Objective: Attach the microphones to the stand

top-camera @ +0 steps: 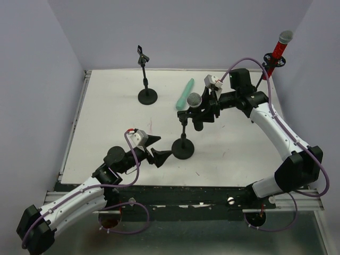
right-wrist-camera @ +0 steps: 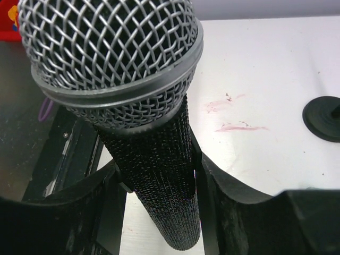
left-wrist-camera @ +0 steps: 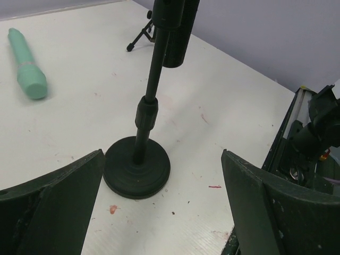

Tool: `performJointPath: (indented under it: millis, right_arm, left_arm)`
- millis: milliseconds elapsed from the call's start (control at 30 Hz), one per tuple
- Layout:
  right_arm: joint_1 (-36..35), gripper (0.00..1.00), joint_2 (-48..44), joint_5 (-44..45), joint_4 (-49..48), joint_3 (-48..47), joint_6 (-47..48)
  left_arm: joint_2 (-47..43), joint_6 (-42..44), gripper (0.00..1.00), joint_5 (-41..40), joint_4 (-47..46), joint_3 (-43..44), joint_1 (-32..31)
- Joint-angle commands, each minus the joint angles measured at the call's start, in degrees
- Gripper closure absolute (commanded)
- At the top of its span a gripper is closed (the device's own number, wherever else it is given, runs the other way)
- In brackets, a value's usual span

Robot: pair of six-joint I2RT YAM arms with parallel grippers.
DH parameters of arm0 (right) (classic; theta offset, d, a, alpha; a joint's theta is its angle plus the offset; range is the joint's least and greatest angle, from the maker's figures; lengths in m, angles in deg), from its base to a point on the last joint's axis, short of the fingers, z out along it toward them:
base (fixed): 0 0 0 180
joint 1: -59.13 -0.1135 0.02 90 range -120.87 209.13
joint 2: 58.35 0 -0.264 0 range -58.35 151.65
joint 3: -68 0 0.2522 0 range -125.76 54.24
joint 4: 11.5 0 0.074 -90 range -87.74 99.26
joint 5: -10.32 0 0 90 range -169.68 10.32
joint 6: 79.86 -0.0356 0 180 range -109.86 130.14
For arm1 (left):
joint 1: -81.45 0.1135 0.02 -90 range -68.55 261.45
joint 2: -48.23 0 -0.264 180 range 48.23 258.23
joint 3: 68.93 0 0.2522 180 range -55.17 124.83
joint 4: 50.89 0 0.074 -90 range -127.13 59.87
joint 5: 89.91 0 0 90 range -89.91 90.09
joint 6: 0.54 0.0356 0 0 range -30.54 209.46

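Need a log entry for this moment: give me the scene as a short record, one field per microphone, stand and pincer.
red microphone: mounted on the far-right stand
black microphone: gripped by the right pincer at the top of the middle stand
mint-green microphone: lying on the table, untouched
far-left stand: clip empty
left pincer: open, pointed at the middle stand's base

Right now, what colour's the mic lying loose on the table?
The mic is mint green all over; the left wrist view shows it best.
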Motion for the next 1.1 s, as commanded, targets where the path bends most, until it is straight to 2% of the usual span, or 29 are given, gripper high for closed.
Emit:
performJointPath:
  millis: [0,133,300,633,800,1067]
  right_arm:
    - [-0.4,0.69,0.6,0.9,2.1,-7.3,-0.6]
    - [-0.2,0.70,1.3,8.2,1.0,-12.3,-3.5]
    - [0.9,0.71,2.9,21.6,-8.9,-15.6,-12.8]
    - [5.2,0.71,12.0,44.7,-21.1,-24.3,-20.1]
    - [7.5,0.71,15.8,50.8,-26.2,-25.8,-21.8]
    - [8.7,0.71,21.2,52.7,-30.5,-25.6,-23.4]
  left_arm:
    - [-1.7,-0.6,0.02,-0.6,1.0,-0.6,-0.1]
    - [-3.6,-0.6,0.02,-0.9,2.5,-0.6,-0.1]
    - [-6.2,-0.6,0.02,-1.3,4.5,-1.0,-0.1]
    - [-9.7,-1.0,0.02,-1.8,7.7,-1.0,-0.1]
    - [-9.9,-1.0,0.02,-1.9,7.9,-1.1,-0.1]
    - [-7.3,-1.3,0.02,-1.6,6.5,-0.6,-0.1]
